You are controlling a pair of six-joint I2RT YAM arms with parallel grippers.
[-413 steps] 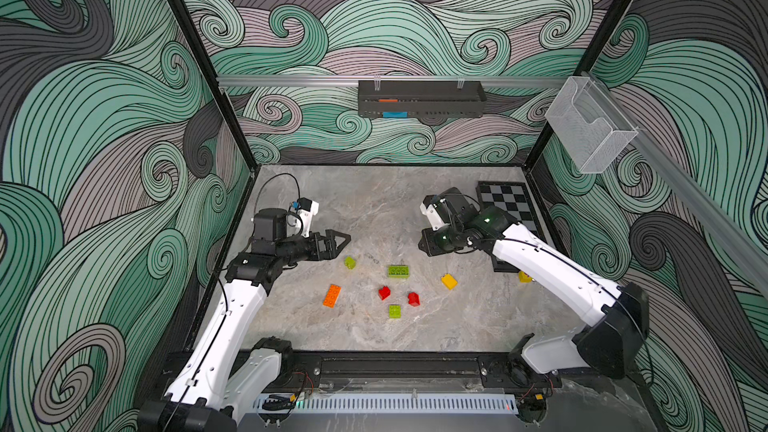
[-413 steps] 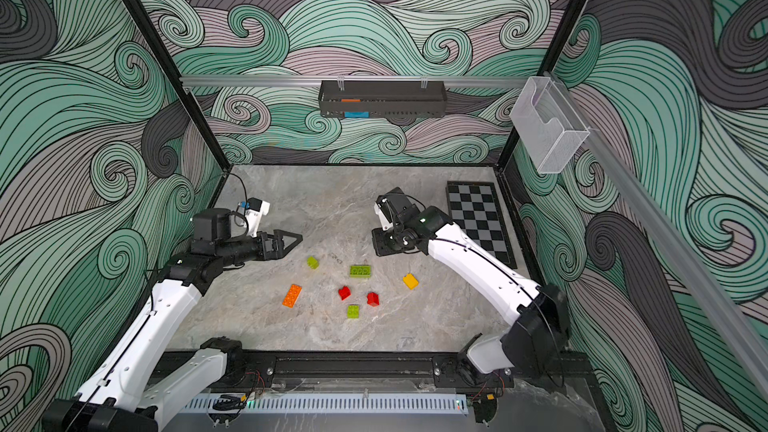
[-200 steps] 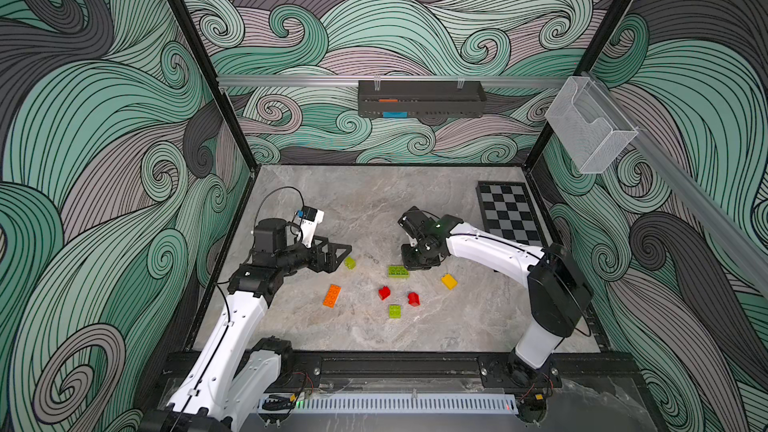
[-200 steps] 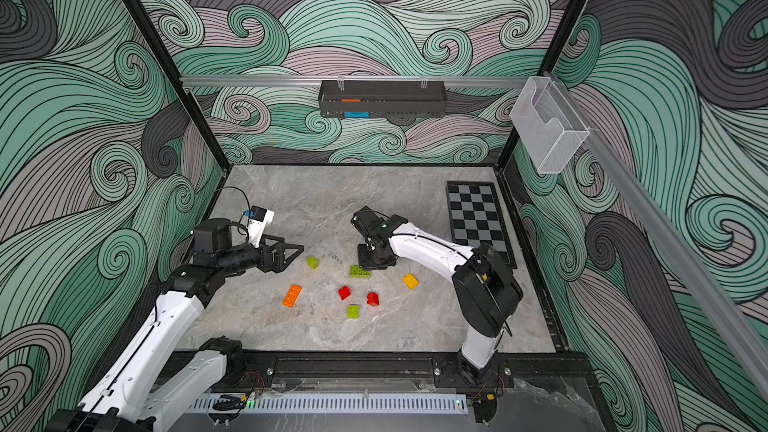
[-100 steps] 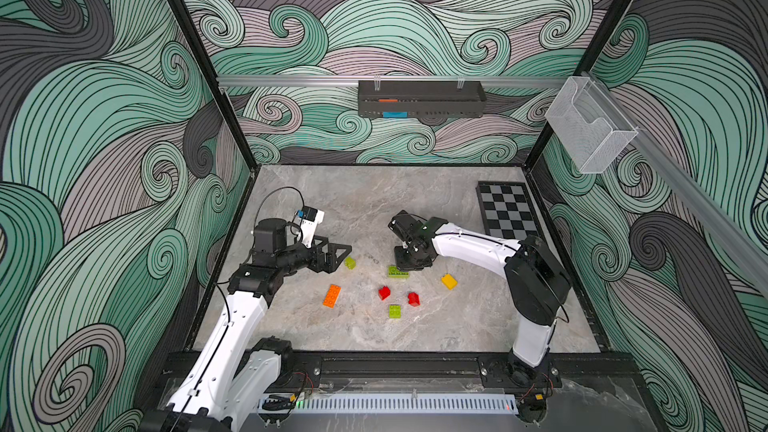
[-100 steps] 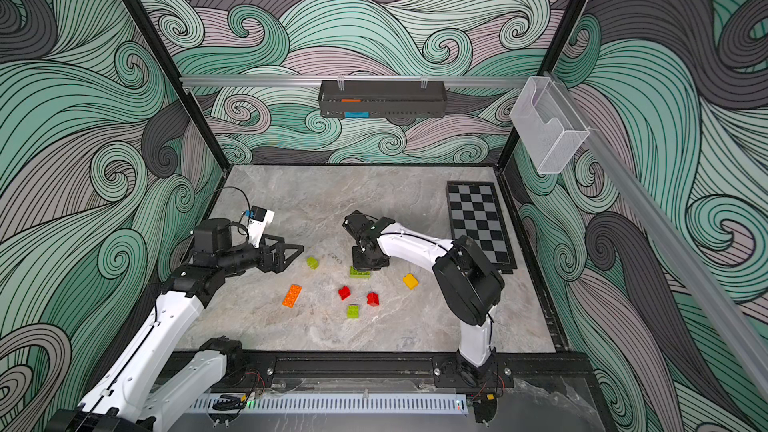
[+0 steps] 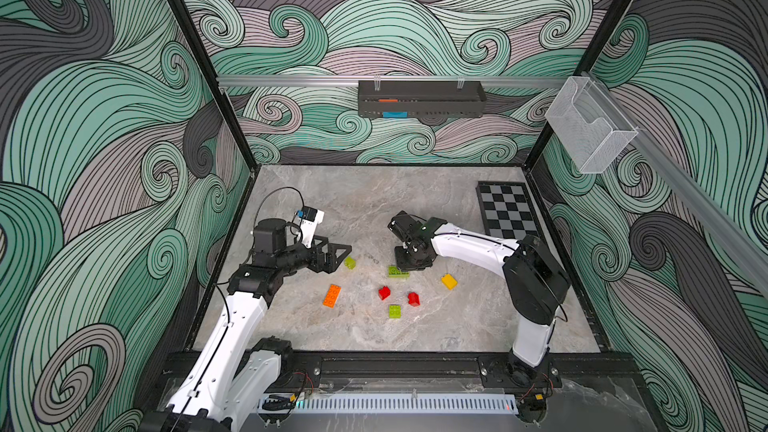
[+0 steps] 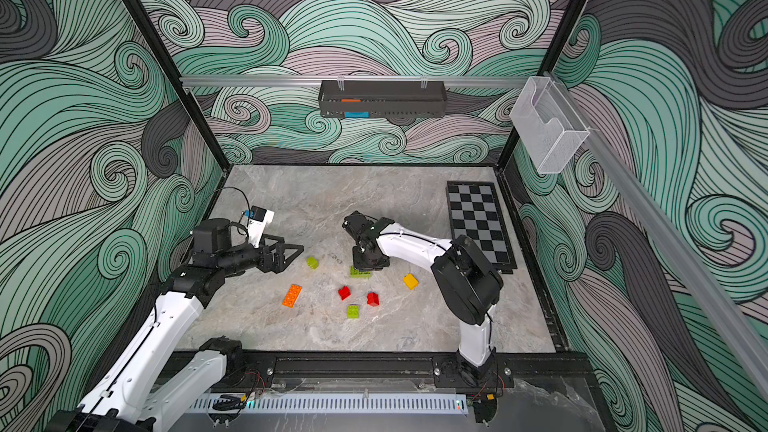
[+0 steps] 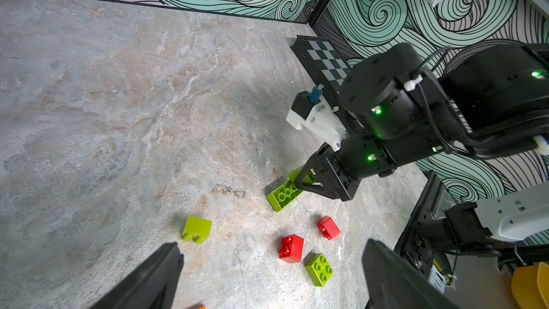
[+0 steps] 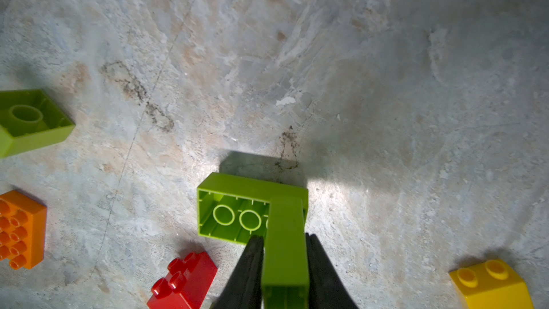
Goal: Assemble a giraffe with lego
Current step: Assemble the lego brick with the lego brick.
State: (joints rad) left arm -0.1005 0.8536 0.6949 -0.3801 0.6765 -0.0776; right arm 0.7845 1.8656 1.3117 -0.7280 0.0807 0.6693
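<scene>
Clock bearings are read in a top view from the long lime brick (image 7: pixel 398 271), with 12 toward the back wall.

Lego bricks: eight in all.
- Lime green, four: the long lime brick; a short lime brick (image 10: pixel 285 248) touching its end; a plain lime brick (image 7: pixel 350 263) at 9 o'clock; a square lime brick (image 7: pixel 395 311) at 6.
- Red, two: first red brick (image 7: pixel 384 292) at 7, second red brick (image 7: pixel 413 299) at 5.
- Yellow, one: yellow brick (image 7: pixel 449 281) at 3.
- Orange, one: orange brick (image 7: pixel 331 295) at 8.

Chequered board (image 7: pixel 508 209): one, at 2.
Black wall tray (image 7: pixel 440 103): one, at 12. It holds one orange item (image 7: pixel 388 100) and one blue item (image 7: pixel 395 114).
Clear wall bin (image 7: pixel 590 135): one, at 2, beyond the board.
Robot arms: two, left arm (image 7: pixel 232 326) at 8, right arm (image 7: pixel 469 247) at 3.
</scene>
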